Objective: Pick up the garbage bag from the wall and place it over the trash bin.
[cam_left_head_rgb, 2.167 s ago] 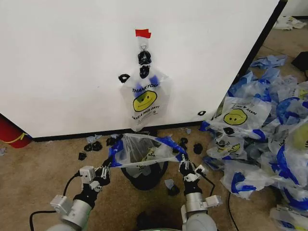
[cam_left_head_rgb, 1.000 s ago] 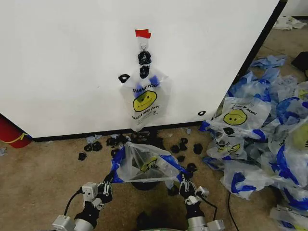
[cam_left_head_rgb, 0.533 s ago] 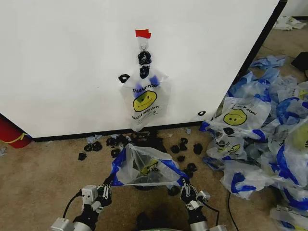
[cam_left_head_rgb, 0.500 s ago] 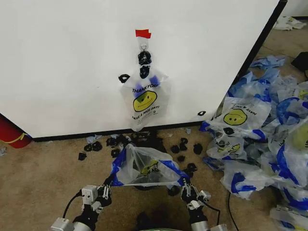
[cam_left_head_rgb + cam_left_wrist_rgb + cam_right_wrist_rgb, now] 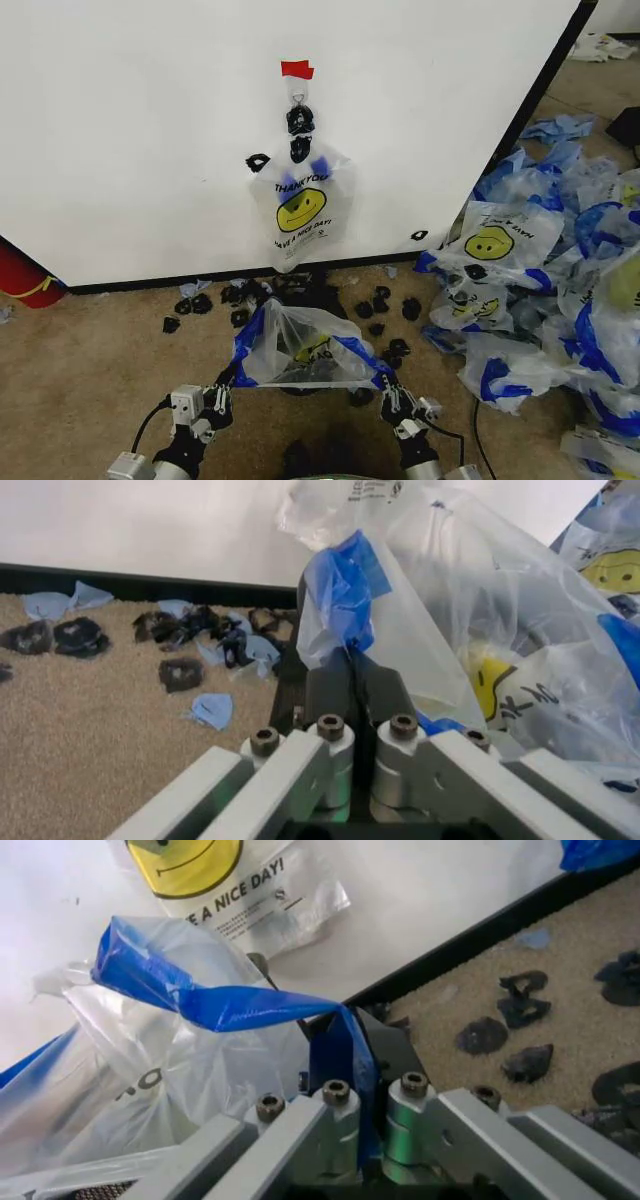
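Garbage bag (image 5: 300, 350) was stretched open between both claws, low over the carpet in front of the wall (image 5: 150, 130). Its mouth edge ran level, long axis left to right across the head view, opening toward the robot; the body bulged away toward the wall. Blue handles sat at the two corners.

Left claw (image 5: 222, 383) was pressed together on the left blue handle; in the left wrist view the fingers (image 5: 345, 682) met with blue plastic bunched between them. Right claw (image 5: 385, 383) pinched the right handle the same way; the blue strip ran down between its fingers (image 5: 385, 1050).

Trash bin (image 5: 300, 378) was mostly hidden behind the bag, only a dark rim showing beneath.

A second identical bag (image 5: 300, 205) hung from the hook (image 5: 297, 97) under the red tape (image 5: 297, 69). Black scraps (image 5: 375, 305) lay along the wall base.

Against two seconds earlier: both claws had drawn back toward the robot and lower in view, the bag pulled with them, covering more of the bin.
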Robot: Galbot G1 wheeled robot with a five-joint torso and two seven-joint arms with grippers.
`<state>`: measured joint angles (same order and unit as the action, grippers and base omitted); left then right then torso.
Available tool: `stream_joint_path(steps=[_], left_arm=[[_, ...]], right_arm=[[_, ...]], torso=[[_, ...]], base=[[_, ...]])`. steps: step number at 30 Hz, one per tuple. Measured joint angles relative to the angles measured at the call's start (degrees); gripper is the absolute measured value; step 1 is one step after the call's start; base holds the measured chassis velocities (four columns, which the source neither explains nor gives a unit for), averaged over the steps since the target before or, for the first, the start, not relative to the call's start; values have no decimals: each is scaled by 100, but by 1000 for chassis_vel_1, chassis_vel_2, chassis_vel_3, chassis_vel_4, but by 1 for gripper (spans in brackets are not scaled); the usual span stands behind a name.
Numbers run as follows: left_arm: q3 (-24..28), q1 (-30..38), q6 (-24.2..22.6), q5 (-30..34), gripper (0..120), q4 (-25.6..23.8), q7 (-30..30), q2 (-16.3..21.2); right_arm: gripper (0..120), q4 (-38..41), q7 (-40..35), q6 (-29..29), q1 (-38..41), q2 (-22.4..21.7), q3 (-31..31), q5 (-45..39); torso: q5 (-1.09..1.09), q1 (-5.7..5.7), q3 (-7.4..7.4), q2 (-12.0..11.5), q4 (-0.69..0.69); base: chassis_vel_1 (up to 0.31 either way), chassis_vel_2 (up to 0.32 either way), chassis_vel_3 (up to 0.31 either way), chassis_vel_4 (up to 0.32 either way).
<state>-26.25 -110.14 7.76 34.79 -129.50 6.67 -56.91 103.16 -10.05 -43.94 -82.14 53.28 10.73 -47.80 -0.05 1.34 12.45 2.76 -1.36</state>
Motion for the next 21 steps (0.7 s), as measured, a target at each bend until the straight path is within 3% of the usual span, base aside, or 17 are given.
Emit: stream_joint_path(steps=[12, 21], left_arm=[[-109, -167, -45, 17, 0, -100, 20, 155], [-119, -78, -90, 65, 0, -4, 66, 203]], right_arm=[[0, 111, -41, 121, 76, -534, 6, 68], [0, 76, -146, 238, 306, -634, 119, 101]], torso=[[-1, 0, 0, 1, 1], [-1, 0, 0, 2, 0]], base=[[0, 0, 0, 0], [0, 0, 0, 0]])
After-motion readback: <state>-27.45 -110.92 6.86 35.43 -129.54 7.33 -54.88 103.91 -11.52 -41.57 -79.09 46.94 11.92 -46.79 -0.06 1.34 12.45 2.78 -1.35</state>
